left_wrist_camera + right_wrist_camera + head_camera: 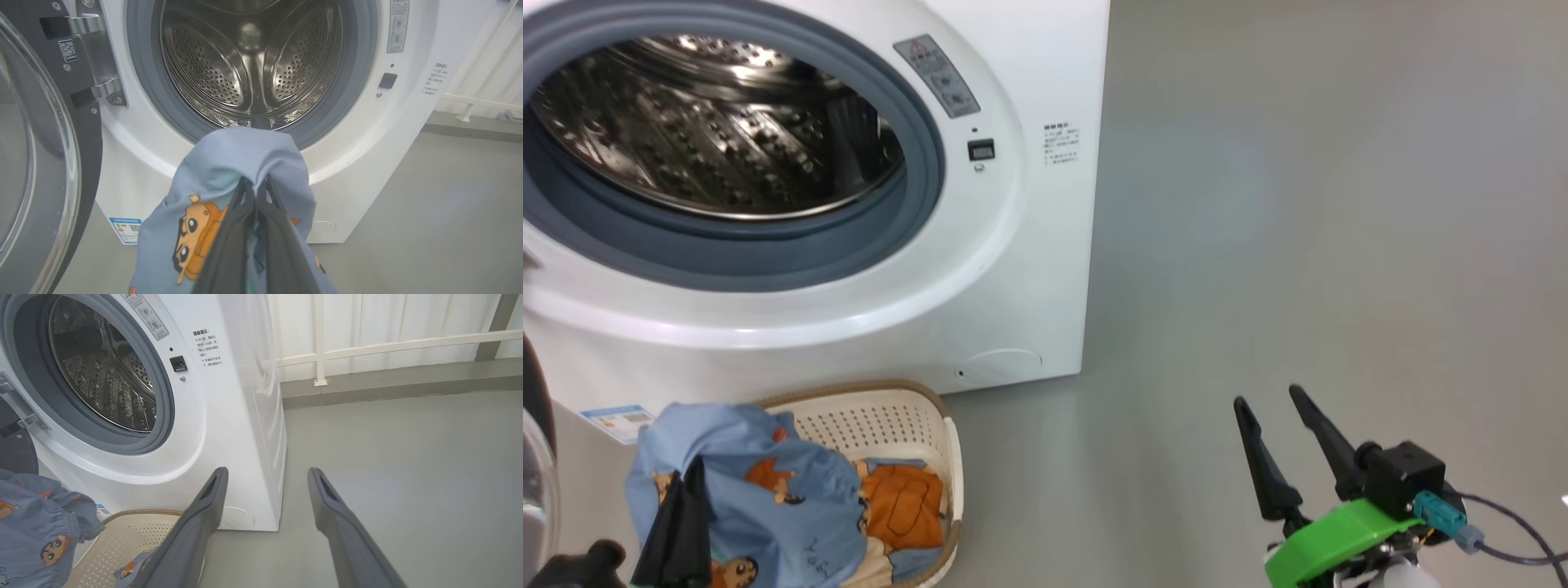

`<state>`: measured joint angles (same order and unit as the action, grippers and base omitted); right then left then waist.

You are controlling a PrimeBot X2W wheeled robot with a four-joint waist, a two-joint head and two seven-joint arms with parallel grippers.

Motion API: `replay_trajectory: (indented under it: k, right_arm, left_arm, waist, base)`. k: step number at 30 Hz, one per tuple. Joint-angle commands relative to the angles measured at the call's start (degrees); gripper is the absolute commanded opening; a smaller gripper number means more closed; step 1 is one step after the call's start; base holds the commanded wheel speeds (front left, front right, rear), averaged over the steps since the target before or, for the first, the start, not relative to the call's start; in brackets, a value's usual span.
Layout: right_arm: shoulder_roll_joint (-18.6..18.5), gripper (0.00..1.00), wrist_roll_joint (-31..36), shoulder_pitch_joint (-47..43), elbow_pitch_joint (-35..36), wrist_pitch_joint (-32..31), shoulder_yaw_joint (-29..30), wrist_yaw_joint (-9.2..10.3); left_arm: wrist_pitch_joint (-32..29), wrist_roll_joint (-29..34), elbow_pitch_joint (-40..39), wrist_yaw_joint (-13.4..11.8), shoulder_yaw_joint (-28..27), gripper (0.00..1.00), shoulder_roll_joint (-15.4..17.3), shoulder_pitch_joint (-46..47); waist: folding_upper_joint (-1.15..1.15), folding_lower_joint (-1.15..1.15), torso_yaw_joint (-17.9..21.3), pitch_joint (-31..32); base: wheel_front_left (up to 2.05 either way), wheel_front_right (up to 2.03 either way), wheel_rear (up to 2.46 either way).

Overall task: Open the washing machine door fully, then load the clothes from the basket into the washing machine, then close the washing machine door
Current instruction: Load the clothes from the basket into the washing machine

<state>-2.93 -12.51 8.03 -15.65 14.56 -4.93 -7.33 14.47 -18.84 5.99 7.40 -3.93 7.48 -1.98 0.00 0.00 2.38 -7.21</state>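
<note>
Washing machine (1029, 269): drum (212, 69) exposed, door (88, 134) swung wide on its left hinge. Basket (882, 420) sits on floor (1339, 245) at the machine's front base, clothes (903, 498) inside. Left gripper (255, 183) pinches light-blue garment (245, 155) before the opening. Right gripper (1266, 396) spread, empty, over the floor.

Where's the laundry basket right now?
In the head view the basket sits on the floor at lower left, just in front of the washing machine.

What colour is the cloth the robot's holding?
Light blue with orange-brown cartoon figures; the garment shows best in the left wrist view.
</note>
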Motion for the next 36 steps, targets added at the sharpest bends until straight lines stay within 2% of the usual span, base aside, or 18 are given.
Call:
replay_trajectory:
  k: [1, 13, 23, 30, 36]
  right_arm:
    - [0.05, 1.0, 0.83, -0.65, 0.87, 0.44, -1.24, -0.16]
    - [0.05, 1.0, 1.12, -3.07, 1.01, 0.44, -0.9, -0.16]
    - [0.05, 1.0, 1.18, -2.84, 2.0, 0.44, -0.9, -0.16]
    - [0.05, 1.0, 0.69, -1.41, 2.33, 0.44, -1.67, -0.16]
    - [0.05, 1.0, -0.09, 0.03, 2.71, 0.44, -2.49, -0.16]
  left_arm:
    - [0.52, 0.68, -1.69, 0.09, -2.52, 0.0, 0.44, 0.2]
    - [0.52, 2.2, -2.1, 0.09, -3.96, 0.0, -1.32, -3.3]
    - [0.52, 1.84, -2.49, 0.09, -3.54, 0.0, -1.55, -1.92]
    - [0.52, 0.77, -2.87, 0.09, -3.54, 0.0, 0.27, 4.0]
    - [0.52, -0.03, -2.58, 0.09, -2.79, 0.0, 3.67, 11.68]
  waist:
    - [0.0, 0.0, -0.38, 1.93]
    - [0.0, 0.0, 0.51, 4.71]
    - [0.0, 0.0, 0.71, 2.27]
    - [0.0, 0.0, 1.45, -1.2]
    - [0.0, 0.0, 3.13, -4.54]
  base:
    - [0.0, 0.0, 0.0]
    - [0.0, 0.0, 0.0]
    - [0.0, 0.0, 0.0]
    - [0.0, 0.0, 0.0]
    - [0.0, 0.0, 0.0]
